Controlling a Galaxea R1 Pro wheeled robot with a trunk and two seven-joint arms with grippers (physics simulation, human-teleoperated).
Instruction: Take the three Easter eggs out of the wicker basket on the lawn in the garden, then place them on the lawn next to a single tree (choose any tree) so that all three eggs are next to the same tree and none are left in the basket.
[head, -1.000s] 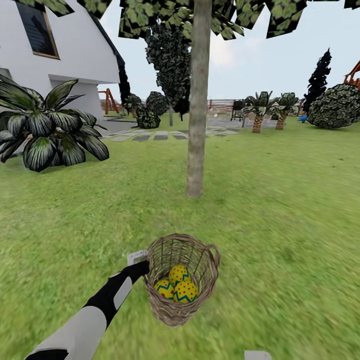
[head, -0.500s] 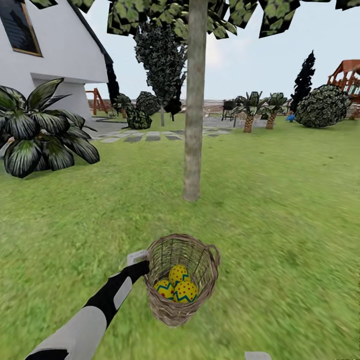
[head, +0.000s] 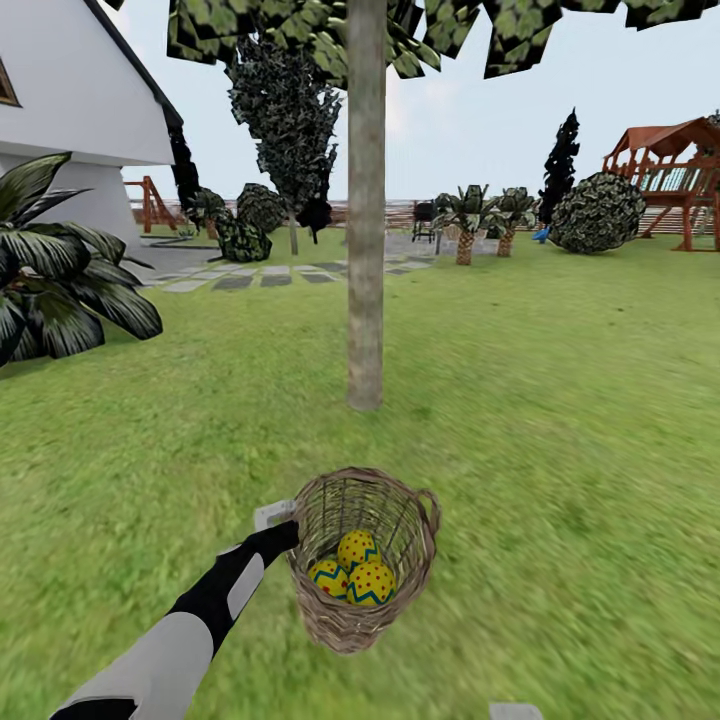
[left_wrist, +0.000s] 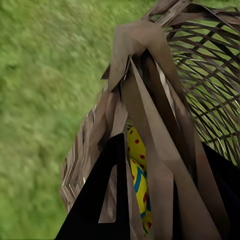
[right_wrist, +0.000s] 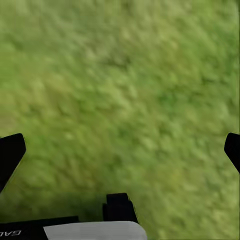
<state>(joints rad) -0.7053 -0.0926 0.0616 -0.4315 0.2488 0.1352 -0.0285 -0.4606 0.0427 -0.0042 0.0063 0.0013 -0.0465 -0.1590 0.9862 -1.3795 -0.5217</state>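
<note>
holding the wicker basket (head: 364, 560) by its braided rim, the left gripper (head: 283, 524) is closed on the side nearest the left arm (head: 190, 625). the basket is small, round and brown, with open sides you can see through and a little loop handle on the far side from the arm. it hangs above the lawn (head: 560, 420), tipped a bit, with its open top facing up and toward the camera. inside sit the three easter eggs (head: 355, 575), yellow with red dots and blue zigzag bands, packed close and touching at the bottom. in the left wrist view two eggs (left_wrist: 138, 175) peek through the weave. straight past the basket stands the tree (head: 365, 250), a tall, straight grey trunk going up. the right gripper (right_wrist: 120, 150) is wide open over bare grass, holding nothing.
</note>
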